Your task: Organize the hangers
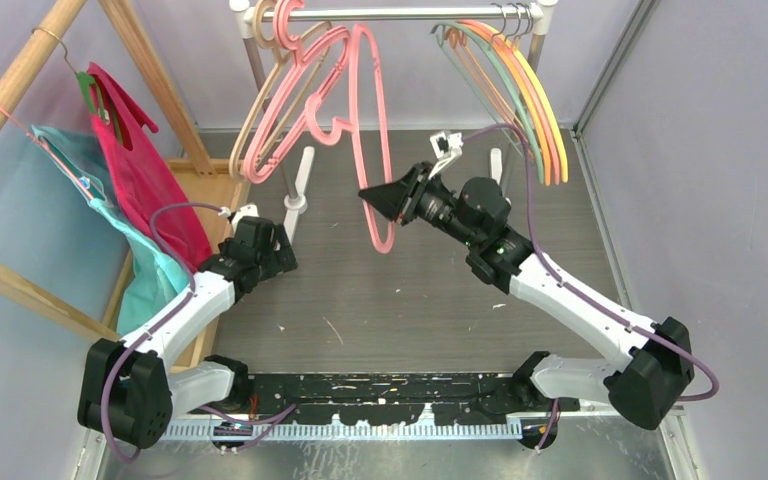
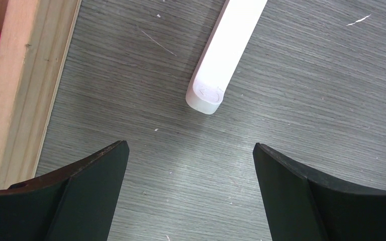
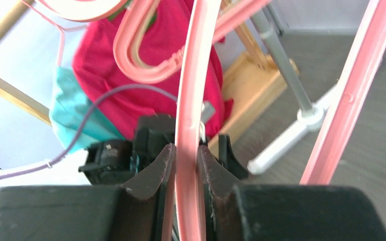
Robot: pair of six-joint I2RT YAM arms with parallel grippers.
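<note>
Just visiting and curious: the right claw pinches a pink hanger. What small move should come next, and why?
Probably ease it back and up to the rail so its hook catches there, grip kept. The right gripper is shut on the pink hanger, whose lower part hangs apart from the bunch on the rail; the left gripper is open and empty.

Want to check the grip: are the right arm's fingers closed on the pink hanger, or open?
Closed on it. In the right wrist view the fingers press the pink hanger from both sides.

Thick pink hangers (image 1: 297, 100), beige hanger (image 1: 245, 125) bunched left; thin hangers (image 1: 545, 120) right; one pink hanger (image 3: 188, 100) tilted low between
</note>
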